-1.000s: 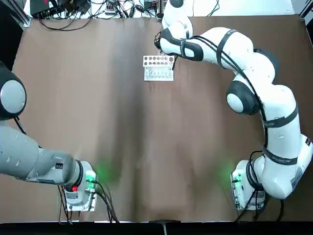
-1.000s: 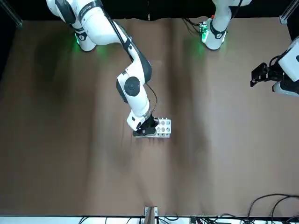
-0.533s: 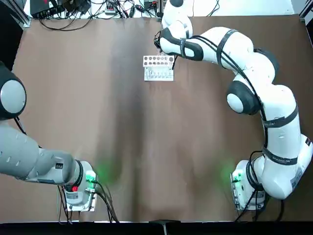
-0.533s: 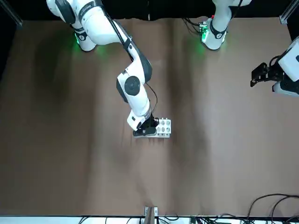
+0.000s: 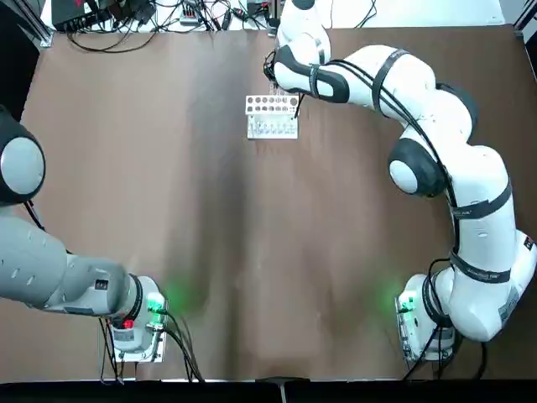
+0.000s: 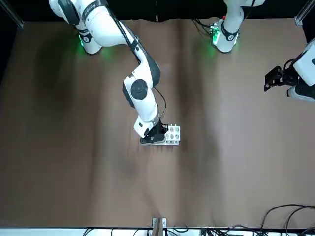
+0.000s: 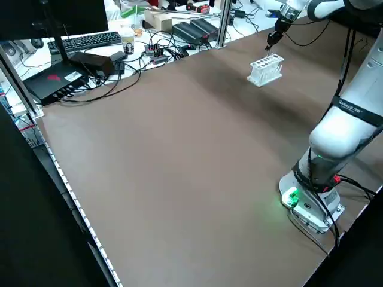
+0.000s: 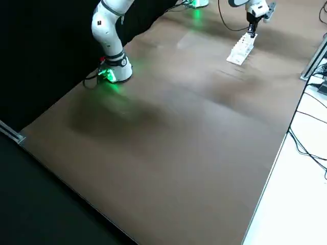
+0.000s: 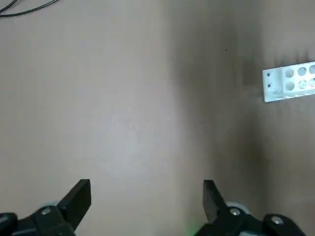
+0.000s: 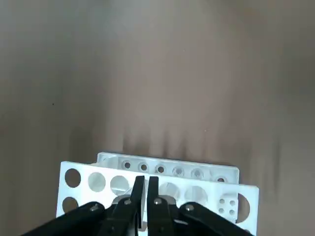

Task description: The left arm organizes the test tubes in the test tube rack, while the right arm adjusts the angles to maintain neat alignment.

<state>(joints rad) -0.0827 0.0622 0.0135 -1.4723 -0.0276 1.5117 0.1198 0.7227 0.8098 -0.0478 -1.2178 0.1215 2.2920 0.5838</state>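
The white test tube rack (image 5: pixel 271 116) stands at the far middle of the brown table, also seen in the front view (image 6: pixel 173 133). My right gripper (image 5: pixel 295 107) hangs over the rack's middle. In the right wrist view its fingers (image 10: pixel 146 184) are shut to a narrow slit above the rack's (image 10: pixel 93 181) upper plate of round holes. I cannot make out any test tubes in the holes or between the fingers. My left gripper (image 9: pixel 146 196) is open and holds nothing; it is parked high at the table's left side (image 6: pixel 276 78), far from the rack (image 9: pixel 290 82).
Both arm bases with green lights (image 5: pixel 138 323) (image 5: pixel 419 323) sit at the near edge. Cables, a keyboard (image 7: pixel 90 40) and boxes lie beyond the table's far edge. A metal post (image 7: pixel 224 21) stands at that edge near the rack (image 7: pixel 266 69).
The right arm's wrist has shifted slightly toward the far edge over the rack. The rack and the left arm have not moved.
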